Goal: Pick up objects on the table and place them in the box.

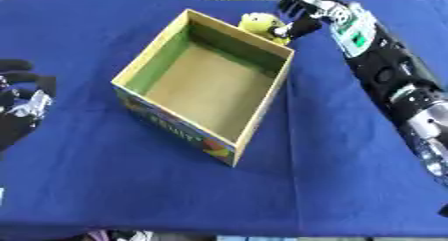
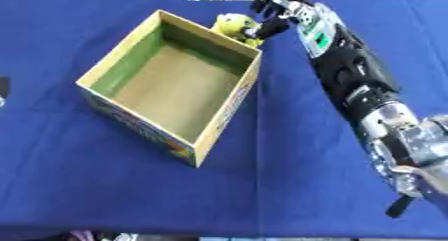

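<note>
One open cardboard box (image 1: 206,77) on blue tablecloth (image 1: 332,175). Right hand (image 1: 306,11) reaching over small yellow soft toy (image 1: 261,24) at far box corner. Left hand (image 1: 22,102) idle, fingers relaxed, partly cut off.

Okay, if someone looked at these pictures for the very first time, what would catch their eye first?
Probably the open cardboard box, empty inside, sitting askew in the middle of the blue tablecloth. Next, the right robot hand at the box's far corner, its fingers not yet closed round a small yellow toy right by the rim. The left robot hand rests idle at the left edge.
</note>
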`<state>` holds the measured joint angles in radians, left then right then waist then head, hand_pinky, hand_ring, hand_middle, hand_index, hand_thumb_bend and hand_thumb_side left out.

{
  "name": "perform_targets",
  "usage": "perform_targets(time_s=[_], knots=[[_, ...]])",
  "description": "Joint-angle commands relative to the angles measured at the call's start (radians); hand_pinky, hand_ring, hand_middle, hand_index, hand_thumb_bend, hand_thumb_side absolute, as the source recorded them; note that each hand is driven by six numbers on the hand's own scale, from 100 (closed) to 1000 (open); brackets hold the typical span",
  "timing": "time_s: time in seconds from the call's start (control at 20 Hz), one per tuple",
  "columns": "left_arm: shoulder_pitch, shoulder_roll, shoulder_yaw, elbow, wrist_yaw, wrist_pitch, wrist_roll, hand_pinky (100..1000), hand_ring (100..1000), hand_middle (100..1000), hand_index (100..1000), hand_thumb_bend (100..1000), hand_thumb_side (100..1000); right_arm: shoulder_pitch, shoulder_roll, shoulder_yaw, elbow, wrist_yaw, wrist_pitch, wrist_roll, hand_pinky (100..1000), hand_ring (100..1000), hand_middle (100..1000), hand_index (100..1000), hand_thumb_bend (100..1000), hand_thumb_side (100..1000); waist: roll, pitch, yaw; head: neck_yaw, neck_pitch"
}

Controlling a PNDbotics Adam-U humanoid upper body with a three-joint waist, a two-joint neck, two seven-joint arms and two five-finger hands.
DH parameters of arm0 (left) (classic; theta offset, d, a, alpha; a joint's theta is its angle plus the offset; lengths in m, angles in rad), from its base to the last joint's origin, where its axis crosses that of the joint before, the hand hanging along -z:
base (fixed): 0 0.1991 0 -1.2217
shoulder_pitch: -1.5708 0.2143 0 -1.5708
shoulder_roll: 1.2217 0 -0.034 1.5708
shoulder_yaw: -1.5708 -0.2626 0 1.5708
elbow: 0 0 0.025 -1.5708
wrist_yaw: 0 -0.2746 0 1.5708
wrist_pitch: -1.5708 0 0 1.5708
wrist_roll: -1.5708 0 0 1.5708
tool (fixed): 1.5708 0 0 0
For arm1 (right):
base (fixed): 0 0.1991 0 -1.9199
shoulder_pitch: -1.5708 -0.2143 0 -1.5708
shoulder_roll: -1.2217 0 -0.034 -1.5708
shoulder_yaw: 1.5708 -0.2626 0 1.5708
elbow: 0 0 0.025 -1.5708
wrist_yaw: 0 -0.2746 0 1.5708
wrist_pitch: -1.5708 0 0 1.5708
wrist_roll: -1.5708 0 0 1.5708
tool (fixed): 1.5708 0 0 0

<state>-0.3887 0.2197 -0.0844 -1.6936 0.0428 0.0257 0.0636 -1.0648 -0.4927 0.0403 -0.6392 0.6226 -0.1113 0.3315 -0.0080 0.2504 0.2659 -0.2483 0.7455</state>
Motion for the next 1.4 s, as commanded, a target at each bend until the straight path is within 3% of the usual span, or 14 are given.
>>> perform_targets(time_s=[0.05, 0.35, 1.0, 1.4], knots=[[-0.015, 0.011, 0.002, -0.019, -0.001, -0.003, -0.001, 497, 646, 617, 641, 411, 100, -0.028, -0.019, 0.003, -0.032, -0.032, -0.008, 0.021, 777, 810, 775, 845, 348, 330, 0.002, -0.019, 0.0, 0.002, -0.001], [-0.015, 0.011, 0.003, -0.019, -0.002, -0.003, 0.0, 498, 646, 617, 640, 411, 100, -0.032, -0.021, 0.008, -0.043, -0.063, -0.016, 0.045, 778, 809, 772, 845, 347, 332, -0.001, -0.02, -0.001, 0.003, 0.0], [-0.015, 0.01, 0.003, -0.02, -0.001, -0.003, -0.001, 498, 646, 616, 641, 411, 100, -0.024, -0.003, 0.012, -0.025, -0.036, -0.012, 0.063, 777, 807, 762, 836, 349, 330, 0.004, -0.019, 0.002, 0.001, 0.002], [-0.014, 0.009, 0.003, -0.02, 0.0, -0.003, -0.001, 498, 646, 616, 641, 413, 100, -0.009, -0.004, 0.012, -0.023, 0.004, -0.003, 0.0, 742, 748, 642, 742, 235, 178, 0.007, -0.019, 0.002, 0.001, 0.004]])
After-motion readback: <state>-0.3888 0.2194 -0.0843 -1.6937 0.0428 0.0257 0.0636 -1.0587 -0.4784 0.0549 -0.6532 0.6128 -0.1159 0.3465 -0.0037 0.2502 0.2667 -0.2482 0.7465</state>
